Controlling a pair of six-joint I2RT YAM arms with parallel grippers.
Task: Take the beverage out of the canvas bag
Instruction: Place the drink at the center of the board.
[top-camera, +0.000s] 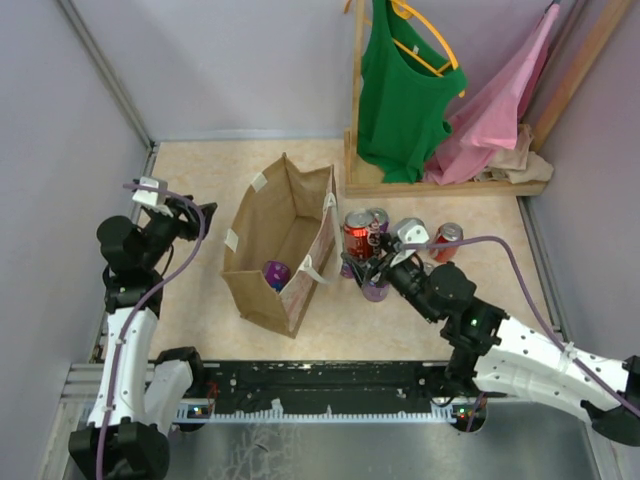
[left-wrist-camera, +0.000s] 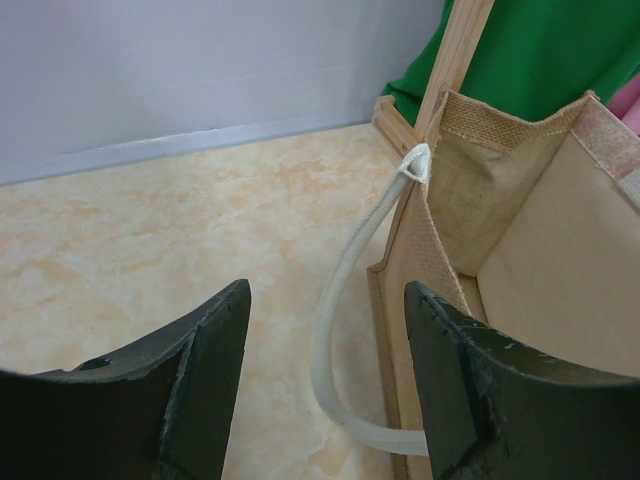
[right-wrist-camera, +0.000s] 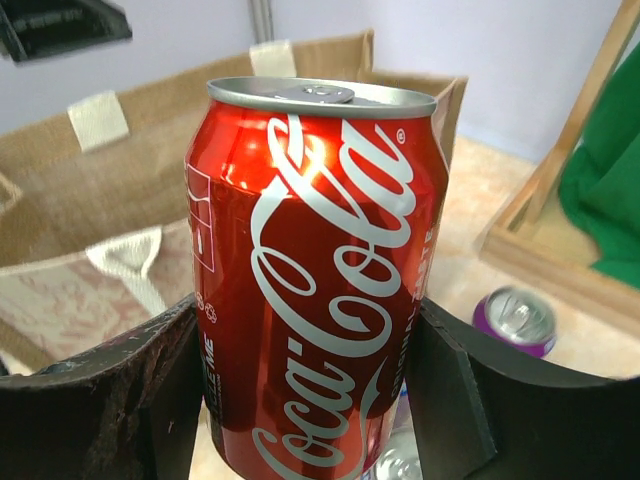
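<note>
The tan canvas bag (top-camera: 262, 300) stands open in the middle of the table, with a purple can (top-camera: 276, 272) on its bottom. My right gripper (top-camera: 362, 248) is just right of the bag, shut on a red cola can (top-camera: 357, 234). In the right wrist view both fingers (right-wrist-camera: 150, 390) press the red cola can (right-wrist-camera: 320, 280) upright, with the bag (right-wrist-camera: 120, 190) behind it. My left gripper (top-camera: 205, 213) hovers open to the left of the bag. Between its tips (left-wrist-camera: 325, 290) I see the bag's pale strap handle (left-wrist-camera: 375, 225) and the bag's wall (left-wrist-camera: 440, 220); it holds nothing.
Other cans stand right of the bag: a silver-topped one (top-camera: 377, 218), a purple one (top-camera: 375, 291) and a red one (top-camera: 447, 240). A purple can (right-wrist-camera: 515, 320) shows past the held can. A wooden rack (top-camera: 450, 185) with green (top-camera: 400, 90) and pink clothes stands at the back right.
</note>
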